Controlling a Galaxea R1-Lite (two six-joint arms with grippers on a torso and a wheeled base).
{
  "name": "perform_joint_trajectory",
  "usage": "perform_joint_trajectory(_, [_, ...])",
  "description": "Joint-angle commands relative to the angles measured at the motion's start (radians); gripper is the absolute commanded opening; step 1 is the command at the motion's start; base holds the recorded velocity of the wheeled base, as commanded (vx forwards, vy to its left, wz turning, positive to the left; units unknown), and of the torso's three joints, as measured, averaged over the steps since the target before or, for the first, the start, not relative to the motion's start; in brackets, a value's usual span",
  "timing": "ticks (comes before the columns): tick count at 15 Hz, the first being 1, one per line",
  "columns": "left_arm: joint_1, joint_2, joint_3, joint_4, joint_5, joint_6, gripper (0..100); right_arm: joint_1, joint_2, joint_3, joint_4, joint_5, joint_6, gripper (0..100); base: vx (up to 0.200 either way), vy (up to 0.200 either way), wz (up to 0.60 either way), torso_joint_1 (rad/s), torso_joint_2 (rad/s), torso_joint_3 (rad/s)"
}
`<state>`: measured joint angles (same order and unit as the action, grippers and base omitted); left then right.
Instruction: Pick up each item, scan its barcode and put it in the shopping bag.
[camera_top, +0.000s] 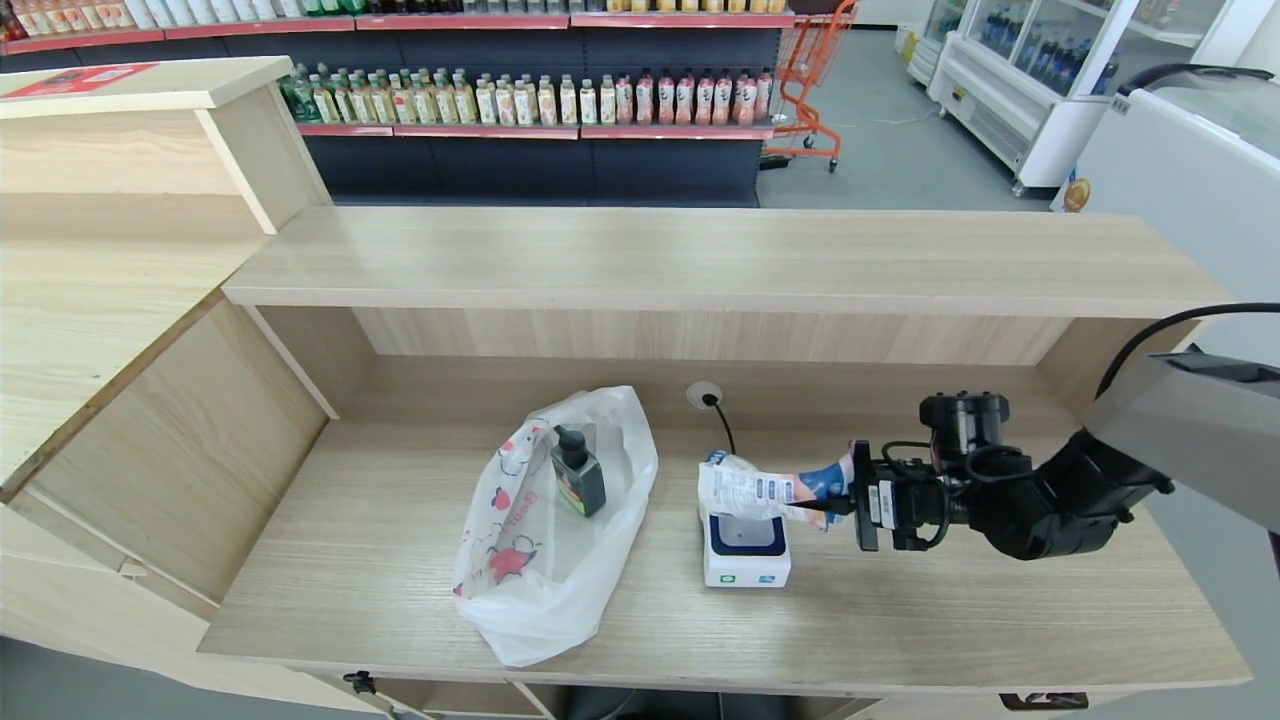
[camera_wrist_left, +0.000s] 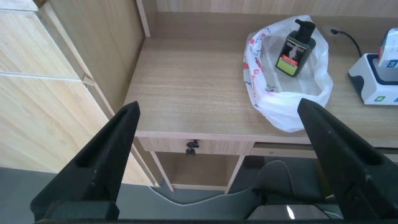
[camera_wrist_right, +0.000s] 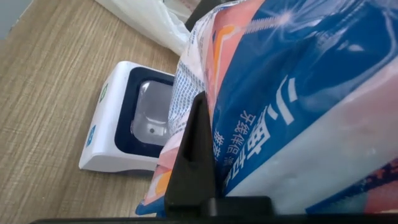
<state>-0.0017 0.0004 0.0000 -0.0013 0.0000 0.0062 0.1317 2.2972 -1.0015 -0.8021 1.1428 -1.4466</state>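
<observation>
My right gripper (camera_top: 835, 495) is shut on a soft plastic packet (camera_top: 760, 488), white with blue and orange print, held level just above the white barcode scanner (camera_top: 745, 548). In the right wrist view the packet (camera_wrist_right: 292, 99) bulges past a dark finger (camera_wrist_right: 196, 162), with the scanner (camera_wrist_right: 121, 127) and its dark window below. The white shopping bag (camera_top: 545, 540) lies open on the counter left of the scanner, with a dark pump bottle (camera_top: 578, 470) inside. My left gripper (camera_wrist_left: 217, 155) hangs open off the counter's front edge, and from there the bag (camera_wrist_left: 283, 93) and bottle (camera_wrist_left: 295, 50) are seen.
The scanner's black cable (camera_top: 720, 420) runs back to a grommet in the counter. A raised wooden shelf (camera_top: 700, 260) overhangs the back of the counter (camera_top: 950, 610), and a wooden side panel (camera_top: 180, 450) closes off the left. Bare counter lies right of the scanner.
</observation>
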Motion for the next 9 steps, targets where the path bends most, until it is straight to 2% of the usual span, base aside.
perform_joint_trajectory(1, [0.000,0.001,0.000,0.000,0.000,0.000,100,0.002,0.013,-0.006,0.000,-0.005,-0.001,0,0.000,0.000,0.00,0.000,0.00,0.000])
perform_joint_trajectory(9, [0.000,0.000,0.000,0.000,0.000,0.000,100,0.006,-0.009,0.014,0.000,-0.005,-0.003,0,0.000,0.000,0.00,0.000,0.00,0.000])
